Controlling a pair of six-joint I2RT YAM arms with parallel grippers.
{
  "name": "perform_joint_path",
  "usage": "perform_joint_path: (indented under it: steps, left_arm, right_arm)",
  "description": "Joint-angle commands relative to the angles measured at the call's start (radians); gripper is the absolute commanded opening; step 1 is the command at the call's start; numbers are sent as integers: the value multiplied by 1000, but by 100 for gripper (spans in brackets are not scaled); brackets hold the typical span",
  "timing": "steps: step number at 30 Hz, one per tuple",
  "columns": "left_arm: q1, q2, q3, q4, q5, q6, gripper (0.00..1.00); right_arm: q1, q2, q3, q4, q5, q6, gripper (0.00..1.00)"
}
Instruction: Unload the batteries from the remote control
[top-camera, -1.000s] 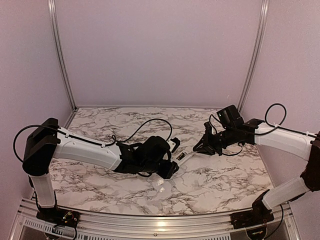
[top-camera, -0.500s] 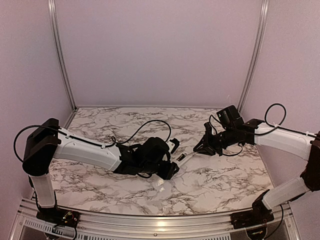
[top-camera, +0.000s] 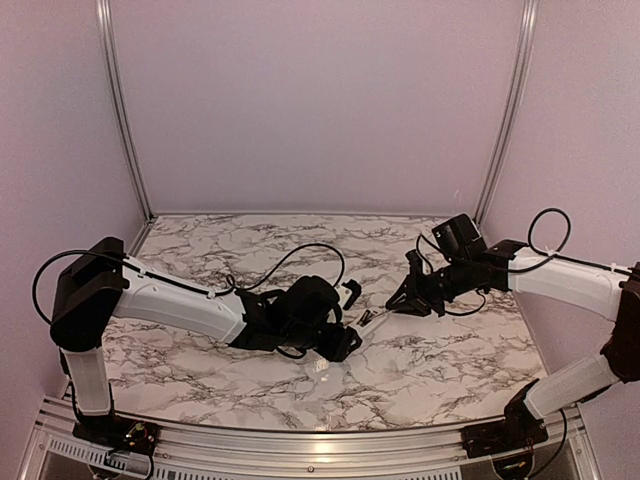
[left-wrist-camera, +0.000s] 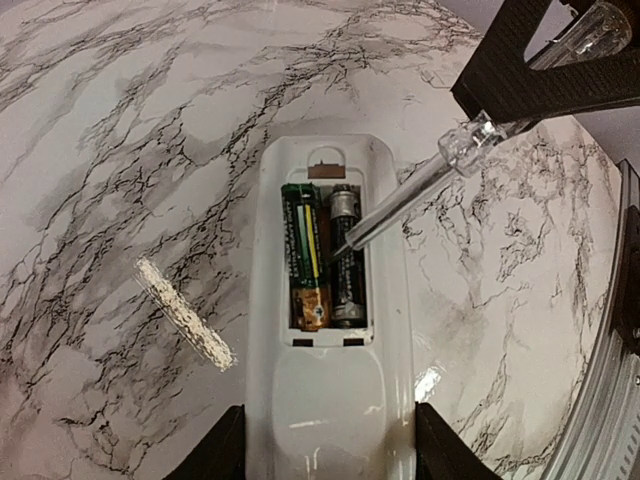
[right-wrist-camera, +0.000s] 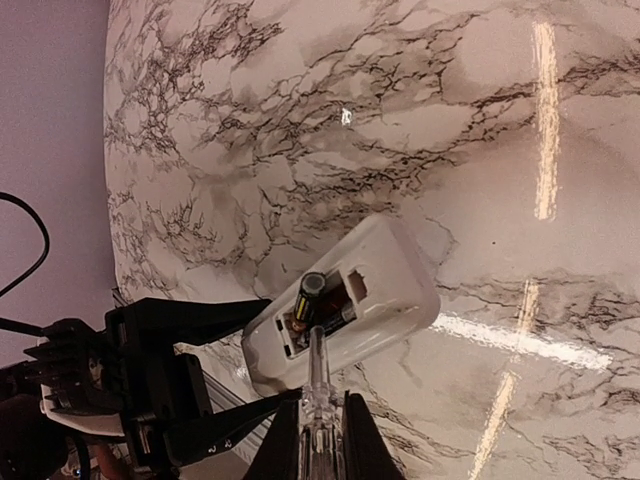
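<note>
Top view: the left gripper (top-camera: 338, 335) and right gripper (top-camera: 398, 300) meet at mid-table (top-camera: 450, 360). Left wrist: the left gripper grips the remote (left-wrist-camera: 330, 400), one battery (left-wrist-camera: 322, 255) seated in its open bay, the other tipped up out of it. Right wrist: the right gripper is clamped on a screwdriver (right-wrist-camera: 320, 400), its tip at the batteries.

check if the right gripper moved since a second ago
Yes, slightly. The right gripper has drifted down in the top view, away from the foot of the back-right frame post.

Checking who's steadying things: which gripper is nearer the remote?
The left gripper: its fingers clamp the remote by its sides. The right gripper hangs apart from it, reaching the batteries only through the clear tool it grips.
</note>
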Motion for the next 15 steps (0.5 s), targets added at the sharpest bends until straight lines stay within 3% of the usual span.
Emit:
perform_joint_path:
  steps: [1, 15]
  left_arm:
    - [-1, 26, 23, 50, 34, -5, 0]
    - [7, 41, 11, 57, 50, -19, 0]
  right_arm:
    - [16, 3, 0, -21, -10, -5, 0]
    - [39, 22, 8, -25, 1, 8, 0]
